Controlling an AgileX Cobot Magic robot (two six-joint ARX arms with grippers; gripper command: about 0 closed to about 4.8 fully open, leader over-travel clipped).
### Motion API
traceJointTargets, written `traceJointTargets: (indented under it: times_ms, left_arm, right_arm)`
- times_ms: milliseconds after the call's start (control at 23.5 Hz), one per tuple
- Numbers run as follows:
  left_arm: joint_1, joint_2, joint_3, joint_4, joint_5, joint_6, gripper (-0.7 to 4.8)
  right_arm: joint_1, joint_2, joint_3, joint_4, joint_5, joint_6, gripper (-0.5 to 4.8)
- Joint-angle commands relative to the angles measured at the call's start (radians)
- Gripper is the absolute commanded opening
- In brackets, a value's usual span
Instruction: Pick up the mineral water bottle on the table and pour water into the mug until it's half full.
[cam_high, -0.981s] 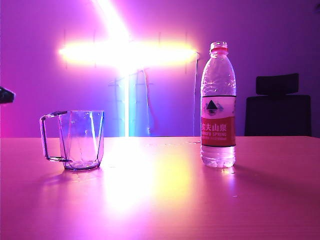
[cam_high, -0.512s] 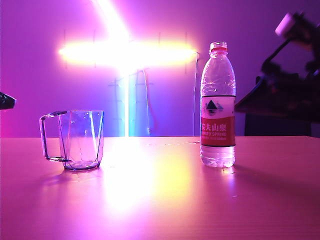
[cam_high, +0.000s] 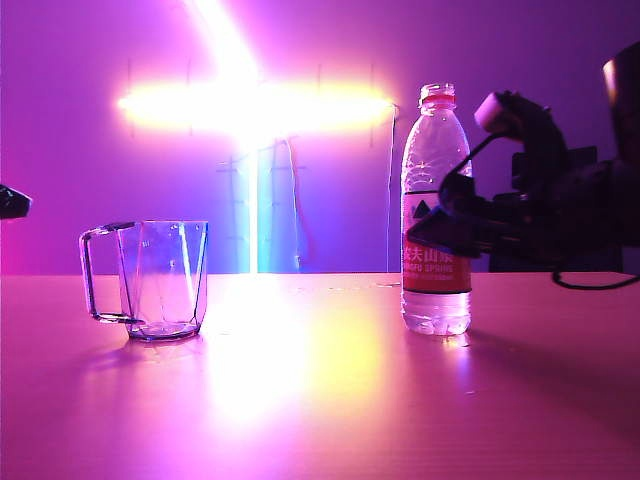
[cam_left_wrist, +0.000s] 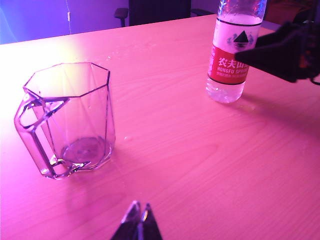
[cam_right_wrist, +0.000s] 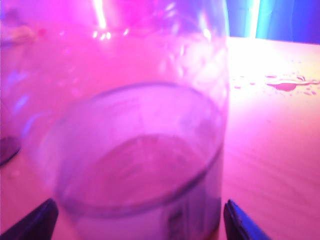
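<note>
The right end effector (cam_right_wrist: 137, 220) stands wide open, one finger (cam_right_wrist: 35, 222) on each side of the mineral water bottle (cam_right_wrist: 135, 125), with a gap showing between each fingertip and the bottle's wall, so it grips nothing. In the exterior view this right end effector (cam_high: 432, 232) reaches in level from the right side and overlaps the bottle's label at about mid-height; its dark arm (cam_high: 570, 215) runs back off the right edge of that view.

The mineral water bottle (cam_high: 436, 200) stands upright on the counter (cam_high: 320, 400), right of centre, its pinkish neck ring at the top and its red-and-white label around the middle. Clear water (cam_high: 436, 312) shows through the bottle's base.

The left end effector (cam_left_wrist: 138, 220) hangs above bare counter near the mug, its two fingertips pressed together with nothing between them: closed and empty. In the exterior view only a dark tip of that arm (cam_high: 12, 200) shows at the far left edge, well above the counter.

The mug (cam_high: 150, 280) sits upright on the left part of the counter, well apart from the bottle, its angular handle turned away from the bottle. From the left wrist view the mug (cam_left_wrist: 67, 120) looks empty, its bottom plainly visible through the faceted wall.

A few small drops (cam_right_wrist: 287, 84) lie on the counter beyond the bottle. Behind the counter a bright cross of light (cam_high: 250, 105) glows on the wall, and a dark chair (cam_high: 555, 170) stands partly hidden by the right arm.
</note>
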Motion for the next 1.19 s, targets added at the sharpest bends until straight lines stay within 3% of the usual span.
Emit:
traceJointTargets:
  times_ms: [43,554,768,938,1023,1194]
  left_arm:
    - [-0.001,0.001,0.004,0.013,0.002,-0.003,-0.02]
    - [0.0,0.001,0.004,0.013,0.002,-0.003,-0.02]
    - [0.0,0.001,0.004,0.013,0.002,-0.003,-0.02]
    - [0.0,0.001,0.004,0.013,0.002,-0.003,-0.02]
    - [0.0,0.001,0.004,0.013,0.002,-0.003,-0.02]
    - [0.001,0.001,0.004,0.013,0.002,-0.003,-0.02]
  right_arm:
    - [0.002,0.049,0.065,0.023,-0.023,-0.003,4.79]
    - [0.002,0.105,0.115,0.018,-0.023,-0.002,4.79]
    - [0.002,0.105,0.115,0.019,-0.023,0.002,3.04]
    - [0.002,0.105,0.116,0.019,-0.023,0.023,2.79]
    - [0.002,0.105,0.116,0.019,-0.023,0.024,2.11]
    - [0.002,0.105,0.116,0.027,-0.023,0.024,2.05]
